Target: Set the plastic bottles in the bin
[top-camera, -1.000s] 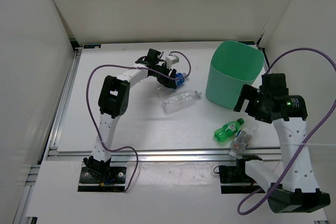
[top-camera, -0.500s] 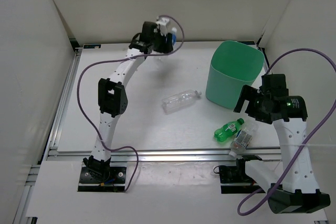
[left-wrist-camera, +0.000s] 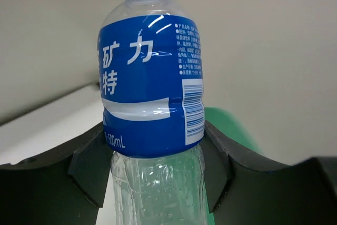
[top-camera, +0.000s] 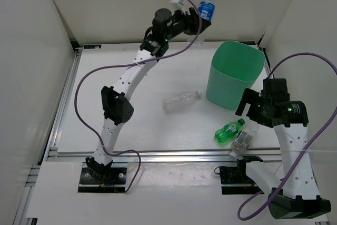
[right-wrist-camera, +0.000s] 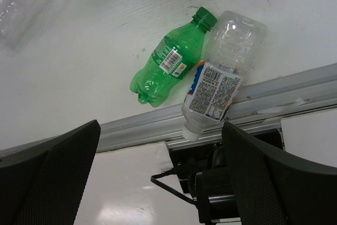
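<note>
- The left end effector (top-camera: 196, 18) is clamped on the blue-label bottle (top-camera: 207, 7). Its fingers (left-wrist-camera: 87, 169) press the clear body just under the label, cap up. It is at the upper centre of the top view, high above the table (top-camera: 131, 125) and left of the bin (top-camera: 226, 85). I judge the bottle is carried upright and high so that it can pass over the rim w/o hitting it.
- The plain clear bottle (top-camera: 180, 101) lies on its side at the centre of the frame, near the bin's left wall but not touching. It is prob. the next one for the left arm.
- The bin stands upright at the upper right of the table, mouth upward. No bottle shows in the visible part of its inside.
- The green bottle (top-camera: 229, 130) and the white-blue label bottle (top-camera: 243, 139) lie touching at the lower right. The 2nd one reaches w/ its cap over the rail (right-wrist-camera: 131, 133) at the table edge.
- The right end effector (right-wrist-camera: 163, 175) has its fingers wide apart and holds nothing. It hovers above these two bottles, so I think it waits for its turn.
- Vs. 1 s ago: the left arm was low, w/ the bottle close to the table above the frame centre. Now it is lifted and moved toward the upper right.
- The three lying bottles and the bin are in the same pos. The right arm sank only a little toward the bottom of the frame.
</note>
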